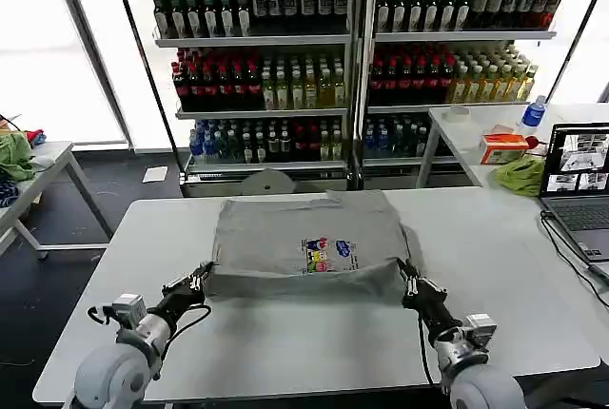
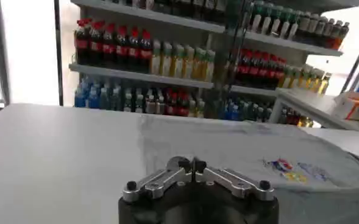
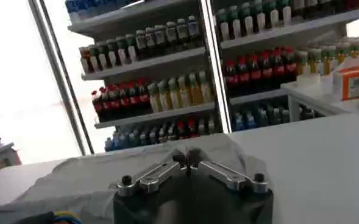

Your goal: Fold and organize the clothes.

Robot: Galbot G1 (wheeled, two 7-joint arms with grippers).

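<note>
A light grey T-shirt (image 1: 285, 233) with a small multicoloured chest print (image 1: 326, 255) lies flat in the middle of the white table (image 1: 285, 352). Its near edge is raised slightly between my two grippers. My left gripper (image 1: 203, 277) is shut on the shirt's near left corner. My right gripper (image 1: 409, 284) is shut on its near right corner. In the left wrist view the left gripper (image 2: 192, 165) has its jaws pressed together, with the shirt (image 2: 277, 152) spreading out beyond it. In the right wrist view the right gripper (image 3: 187, 162) pinches bunched grey shirt cloth (image 3: 106, 176).
An open laptop (image 1: 578, 185) with a cable sits at the table's right edge. A lime-green cloth (image 1: 520, 174) and an orange box (image 1: 501, 147) lie on the back right table. Bottle shelves (image 1: 352, 48) stand behind. A side table (image 1: 38, 166) is at the left.
</note>
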